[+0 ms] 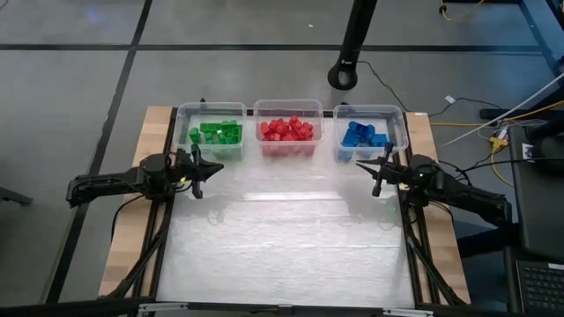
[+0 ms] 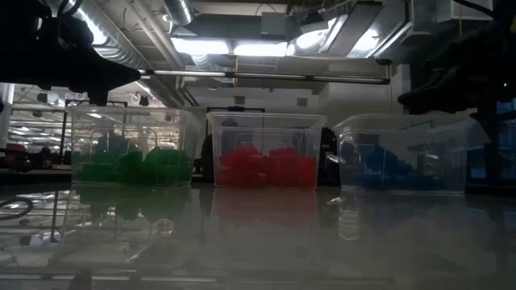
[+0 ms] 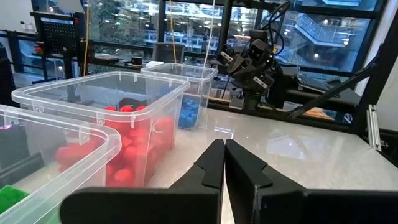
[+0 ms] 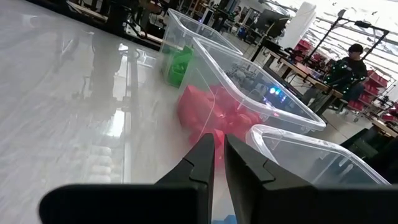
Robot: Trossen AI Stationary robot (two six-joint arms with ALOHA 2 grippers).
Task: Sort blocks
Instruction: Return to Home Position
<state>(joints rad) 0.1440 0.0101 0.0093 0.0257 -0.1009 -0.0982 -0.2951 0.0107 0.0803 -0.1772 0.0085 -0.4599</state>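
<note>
We are looking at three clear bins standing in one row on the table [image 1: 282,255]. The middle bin [image 1: 288,105] is holding the red blocks [image 1: 286,130]. The left bin [image 1: 211,108] beside it is holding the green blocks [image 1: 216,134], and the right bin [image 1: 370,110] the blue blocks [image 1: 363,135]. Each of the three heaps is too jumbled for us to count.

Two grippers are hovering in front of the middle bin's row, the left gripper [image 1: 196,176] off to its left and the right gripper [image 1: 379,176] off to its right. The left one's two fingers [image 3: 211,165] [image 4: 202,158] are pressing together and the right one's are slightly apart, pinching nothing.

Three clear bins [image 1: 287,104] line the far edge of the desk [image 1: 282,246]. Each holds one heap: green blocks [image 1: 216,133], red blocks [image 1: 286,130], blue blocks [image 1: 363,135], packed too tight to count singly.
</note>
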